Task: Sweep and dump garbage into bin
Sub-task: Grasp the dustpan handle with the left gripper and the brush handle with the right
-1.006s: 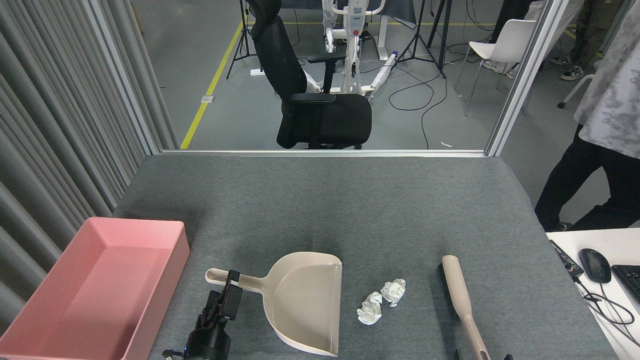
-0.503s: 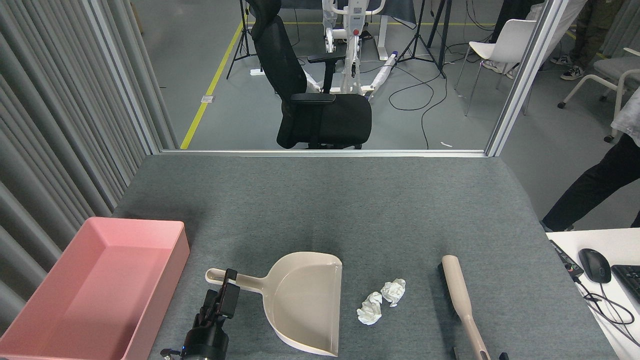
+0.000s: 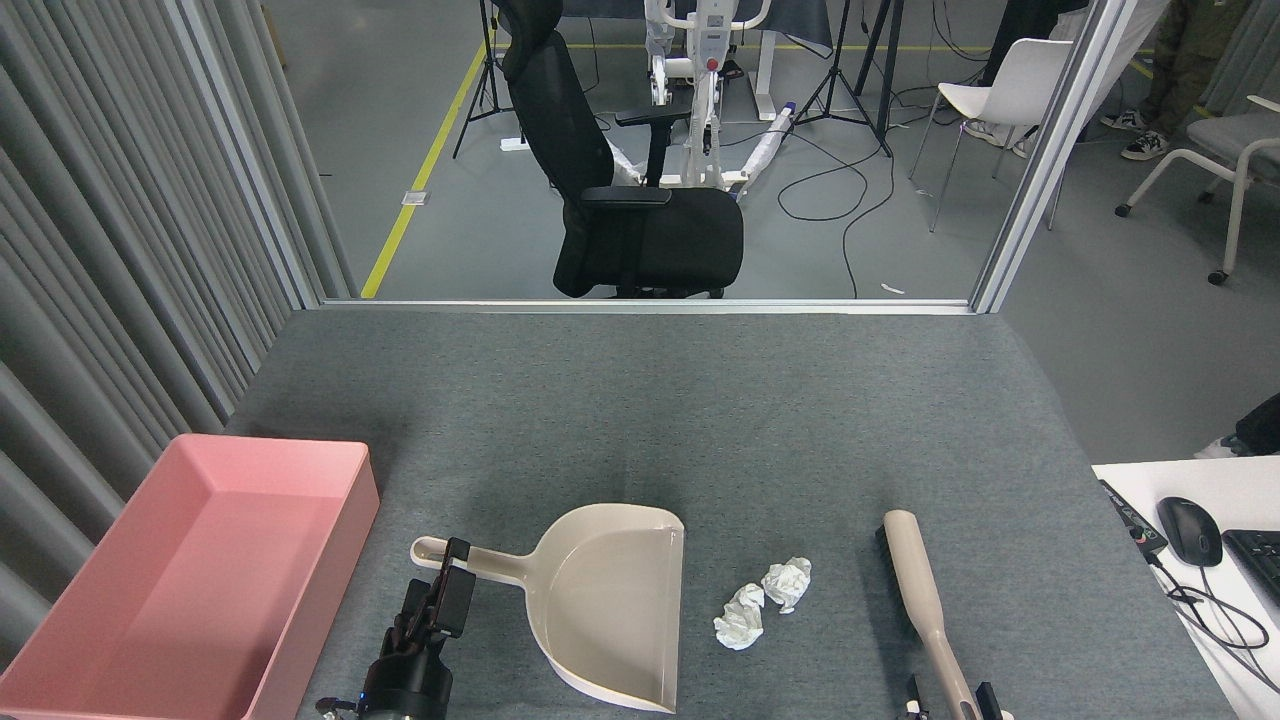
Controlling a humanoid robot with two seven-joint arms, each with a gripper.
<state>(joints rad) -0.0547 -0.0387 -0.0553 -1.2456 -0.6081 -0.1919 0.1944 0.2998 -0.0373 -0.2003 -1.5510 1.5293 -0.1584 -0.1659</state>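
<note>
my left gripper (image 3: 452,572) sits at the near end of the dustpan (image 3: 612,600) handle, a little further left than a second ago, when it lay more squarely across the handle; from here it looks dark and end-on, and i cannot tell whether its fingers are apart or together, or whether they touch the handle at all. the dustpan has not moved: it lies flat on the grey table (image 3: 700,420) with its open mouth facing right. just beside that mouth, still apart from it, lies the garbage (image 3: 760,602), two crumpled white paper wads touching each other, in the same place as before. to their right the brush (image 3: 925,605) lies along the table with its handle pointing toward me, also unmoved. my right gripper (image 3: 945,700) now shows at the bottom edge, with small dark parts on either side of the brush handle's near end; more of it shows than half a second ago, but too little to say whether the fingers are closed on the handle. the bin (image 3: 330,560), the pink tray, sits at the left near corner of the table, well apart from the paper. the person who stood at the right edge a second ago has nearly left the view; only a dark bit (image 3: 1258,430) remains there.
</note>
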